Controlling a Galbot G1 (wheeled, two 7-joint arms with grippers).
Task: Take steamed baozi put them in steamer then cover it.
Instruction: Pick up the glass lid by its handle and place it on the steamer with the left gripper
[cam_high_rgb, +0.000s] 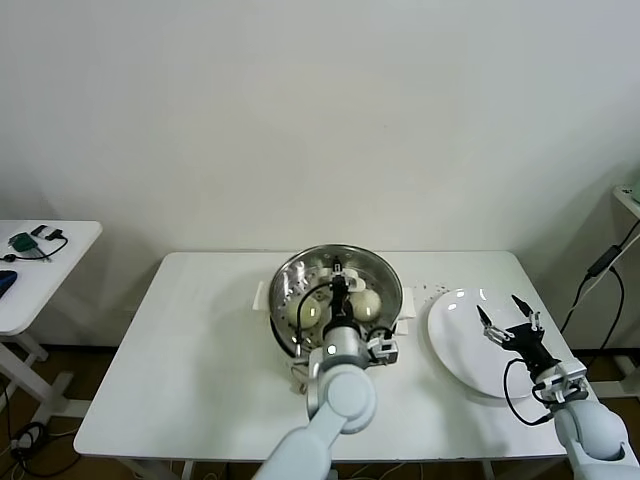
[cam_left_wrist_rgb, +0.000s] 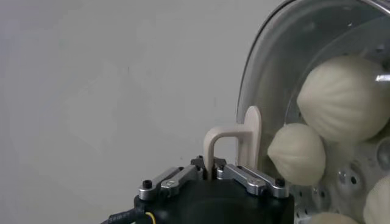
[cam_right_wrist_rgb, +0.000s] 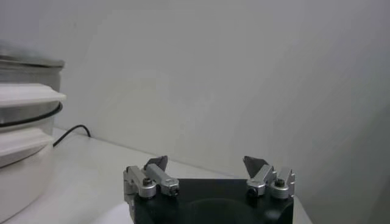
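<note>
A bare test room: plain white wall (cam_high_rgb: 320, 110), white table (cam_high_rgb: 200, 360)

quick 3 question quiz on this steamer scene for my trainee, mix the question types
1. True or false: the right pincer holds a baozi.
2. What is the left pincer shut on? A: the plate's rim. B: the lid handle. C: the steamer's side handle.
3. Fill in: the baozi seen through the glass lid lie in the ____.

Key
1. False: it is open and empty above the white plate.
2. B.
3. steamer.
</note>
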